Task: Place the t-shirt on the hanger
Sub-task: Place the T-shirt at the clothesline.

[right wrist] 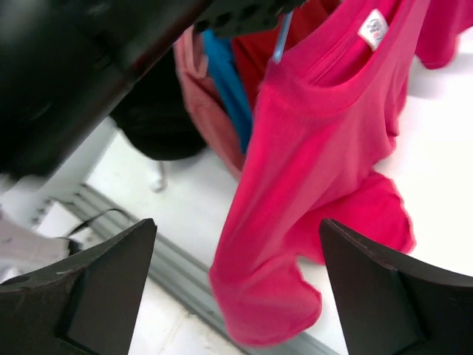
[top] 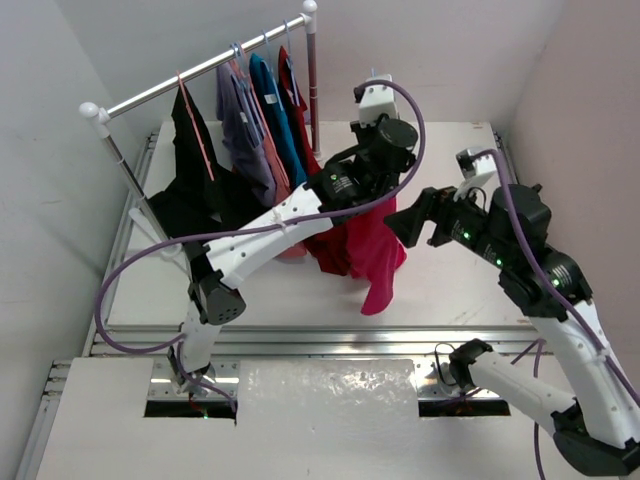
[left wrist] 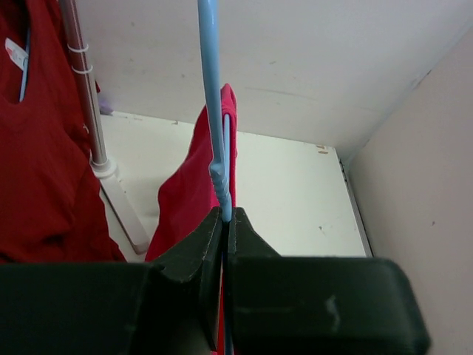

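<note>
My left gripper (left wrist: 224,216) is shut on the thin pale blue hanger (left wrist: 211,89), whose wire rises straight out of the jaws. The magenta-pink t-shirt (top: 378,255) hangs from the hanger below my left wrist (top: 385,140), and its lower end hangs free above the table. In the right wrist view the t-shirt (right wrist: 318,148) shows its white neck label (right wrist: 373,28), with a bit of the hanger (right wrist: 281,37) entering the neck. My right gripper (right wrist: 235,228) is open and empty, just right of the shirt in the top view (top: 412,222), not touching it.
A clothes rack (top: 200,75) at the back left carries several shirts on hangers, among them a black one (top: 190,180), a blue one (top: 275,110) and a darker red one (left wrist: 37,148). Its upright pole (left wrist: 89,126) stands close to the hanger. A metal rail (top: 300,340) runs along the table front.
</note>
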